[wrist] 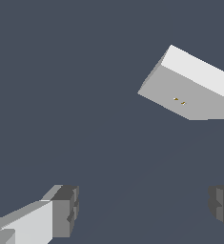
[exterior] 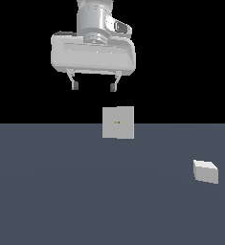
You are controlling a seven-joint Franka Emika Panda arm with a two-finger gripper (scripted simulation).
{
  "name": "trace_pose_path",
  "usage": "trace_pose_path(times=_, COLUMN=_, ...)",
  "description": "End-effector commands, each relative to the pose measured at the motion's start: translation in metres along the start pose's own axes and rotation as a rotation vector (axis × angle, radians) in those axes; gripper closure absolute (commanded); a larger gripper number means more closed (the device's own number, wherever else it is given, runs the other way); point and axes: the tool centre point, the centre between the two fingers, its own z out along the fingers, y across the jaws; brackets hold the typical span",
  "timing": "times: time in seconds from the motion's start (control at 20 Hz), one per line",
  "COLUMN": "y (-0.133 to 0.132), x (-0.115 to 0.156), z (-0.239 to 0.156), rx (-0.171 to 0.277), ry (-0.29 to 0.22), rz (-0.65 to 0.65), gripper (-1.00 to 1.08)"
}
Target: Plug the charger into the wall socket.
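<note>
Fingers (exterior: 74, 86) spread wide, holding and touching nothing.

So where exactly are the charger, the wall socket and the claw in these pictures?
charger (exterior: 206, 172): exterior view, on its front face.
wall socket (exterior: 118, 122): exterior view, on the plate's face, by the orange dots.
claw (exterior: 94, 86): exterior view, midway between its two open fingertips.

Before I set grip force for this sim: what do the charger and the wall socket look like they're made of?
The charger: a plain off-white block, matte, no gloss or texture, possibly plastic, but the flat render leaves that open. The wall socket: a light-grey upright plate, equally matte and uniform, with two tiny orange dots that could be metal contacts. The gripper holds nothing, jaws apart.
</note>
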Motion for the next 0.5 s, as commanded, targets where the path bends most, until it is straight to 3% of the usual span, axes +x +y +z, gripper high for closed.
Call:
trace_pose_path(times=0.0, y=0.0, x=0.0, z=0.0, rx=0.0, ry=0.0, rz=0.0, gripper=-0.92)
trace_pose_path(times=0.45, y=0.016, x=-0.005, z=0.009, rx=-0.007, ry=0.019, rz=0.043, gripper=-0.92)
